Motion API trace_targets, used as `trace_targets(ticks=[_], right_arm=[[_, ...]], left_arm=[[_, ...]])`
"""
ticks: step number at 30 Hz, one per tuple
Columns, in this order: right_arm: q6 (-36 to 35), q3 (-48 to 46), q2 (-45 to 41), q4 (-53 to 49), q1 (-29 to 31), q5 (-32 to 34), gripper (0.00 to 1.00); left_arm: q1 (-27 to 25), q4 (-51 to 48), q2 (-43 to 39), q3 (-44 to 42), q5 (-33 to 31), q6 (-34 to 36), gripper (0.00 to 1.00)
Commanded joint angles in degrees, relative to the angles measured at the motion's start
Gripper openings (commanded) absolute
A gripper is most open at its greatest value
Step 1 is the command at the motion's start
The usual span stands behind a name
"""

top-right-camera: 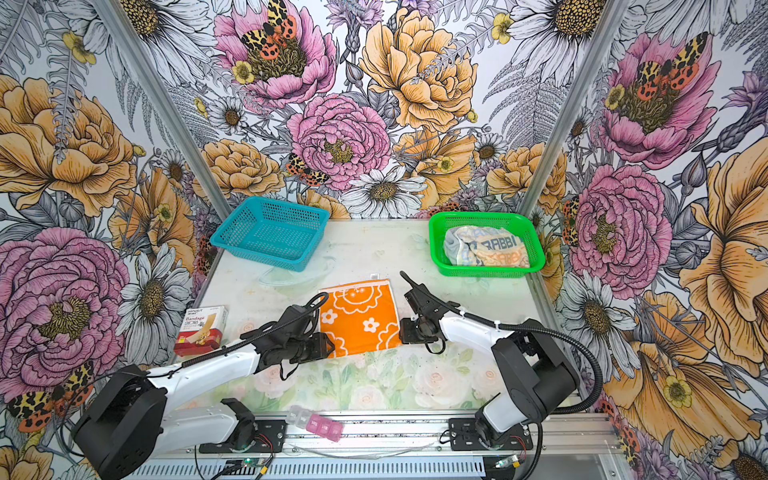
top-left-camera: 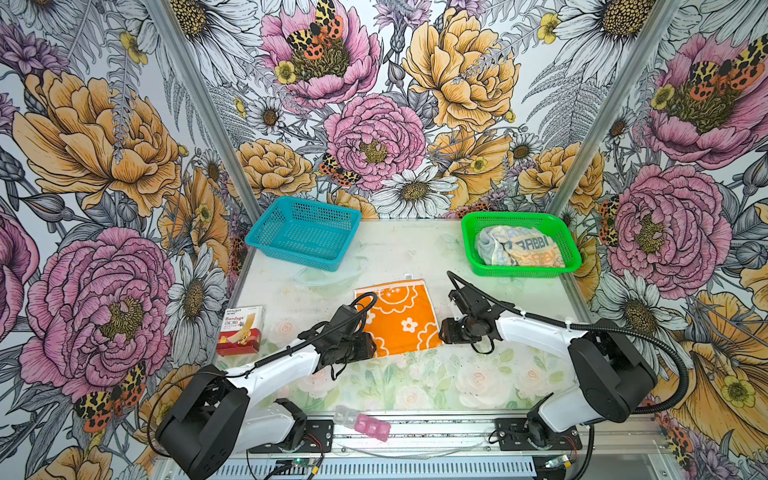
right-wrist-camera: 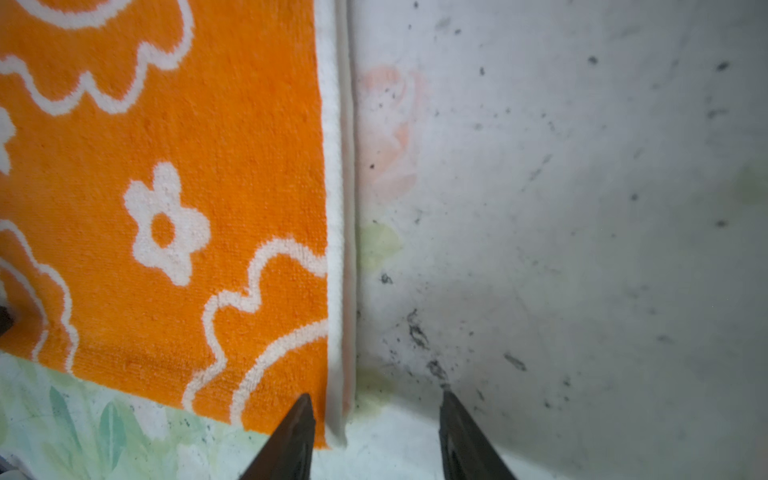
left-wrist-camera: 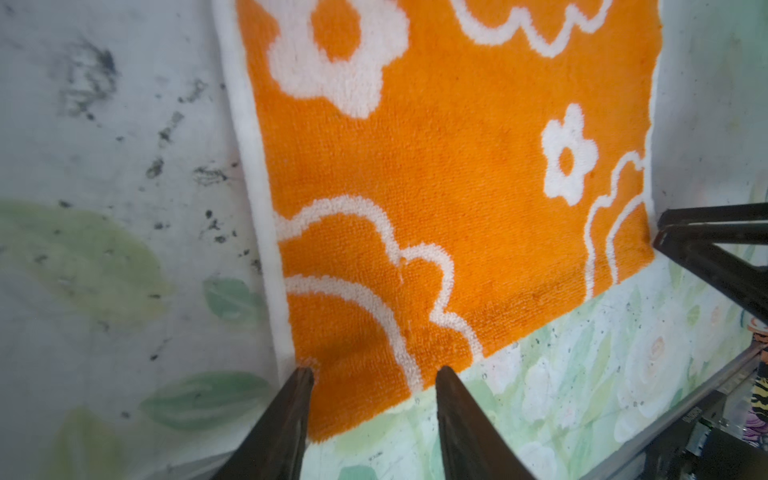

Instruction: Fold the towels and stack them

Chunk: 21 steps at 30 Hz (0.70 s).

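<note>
While the orange towel lies flat at the middle of the desk, its 2 near corners are flanked by the arms. The left fingers are held moderately apart, straddling 1 corner. The right fingers are likewise parted, 1 tip over the white hem, 1 over bare desk. Nothing is clamped. The lettered towel is shown crumpled inside the green basket.

Left arm, right arm: white shells, black joint housings. Black wrist block behind left gripper, same behind right gripper. Corrugated black conduit runs back from right gripper, white zip ties. Fingers dark, tapering to points.
</note>
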Motion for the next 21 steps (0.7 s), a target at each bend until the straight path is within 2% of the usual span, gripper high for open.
trace_targets(ticks=[1,4,10,16,21], right_arm=[[-0.5,-0.7,-0.9,-0.8,-0.1,0.1,0.49],[-0.8,-0.3,-0.2,-0.6,0.2,-1.5,0.45],[-0.9,0.7,1.6,-0.7,1.0,-4.9,0.45],[0.4,-0.4,2.3,-0.6,1.3,-4.8,0.44],[0.5,-0.8,2.7,-0.6,1.6,-5.5,0.44]], left_arm=[[-0.3,-3.5,-3.1,0.8,-3.4,0.2,0.53],[-0.2,-5.2,-4.5,0.1,-3.8,-0.8,0.54],[0.3,-5.4,-4.7,-2.5,-2.7,-3.0,0.55],[1.9,0.4,-3.8,-5.0,1.8,-3.1,0.55],[2.9,3.5,0.7,-5.2,4.8,-2.2,0.53]])
